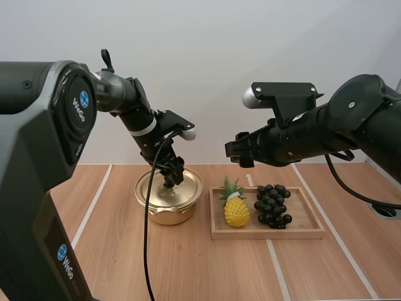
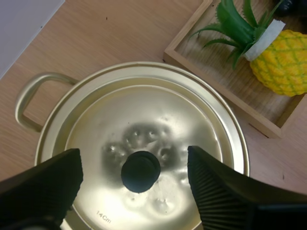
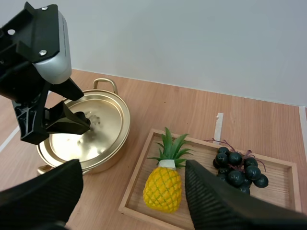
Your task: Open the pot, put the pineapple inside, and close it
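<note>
The pot sits on the wooden worktop with its lid on, the gold surface dimpled around a black knob at the centre. The left tool is down at the lid, and in its own wrist view it is spread wide, its fingers standing one on each side of the knob with a gap to it on both sides, gripping nothing. One looped handle of the pot shows on the side away from the wooden tray, which lies just beside the pot on the worktop. The pineapple lies in the tray at the end nearest the pot, green crown pointing away from the arms' bases, and a bunch of grapes lies in the same tray just beside it, on the side away from the pot. The right tool hangs well above the tray, over the pineapple end, and its wrist view shows it also spread wide, with nothing between the fingers.
</note>
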Controlling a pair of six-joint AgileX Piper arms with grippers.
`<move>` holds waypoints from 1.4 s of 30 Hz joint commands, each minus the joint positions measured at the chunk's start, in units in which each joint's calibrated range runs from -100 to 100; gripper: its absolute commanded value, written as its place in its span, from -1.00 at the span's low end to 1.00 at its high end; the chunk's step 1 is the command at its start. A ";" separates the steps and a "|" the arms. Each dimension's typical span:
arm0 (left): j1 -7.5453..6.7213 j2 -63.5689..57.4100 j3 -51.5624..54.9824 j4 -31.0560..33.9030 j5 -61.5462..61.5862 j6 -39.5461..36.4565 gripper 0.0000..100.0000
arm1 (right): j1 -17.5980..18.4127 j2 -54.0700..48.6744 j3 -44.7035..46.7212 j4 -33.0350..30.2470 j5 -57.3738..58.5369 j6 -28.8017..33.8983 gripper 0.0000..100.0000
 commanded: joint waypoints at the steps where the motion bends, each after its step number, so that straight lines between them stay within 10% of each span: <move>1: -0.19 -0.07 -0.51 -1.31 0.55 0.34 1.00 | -0.16 -0.19 -0.36 -0.53 -1.08 -0.58 1.00; 42: -0.19 3.00 -0.51 4.49 1.34 -2.51 1.00 | -0.16 -0.19 -0.36 -0.53 0.23 -0.58 1.00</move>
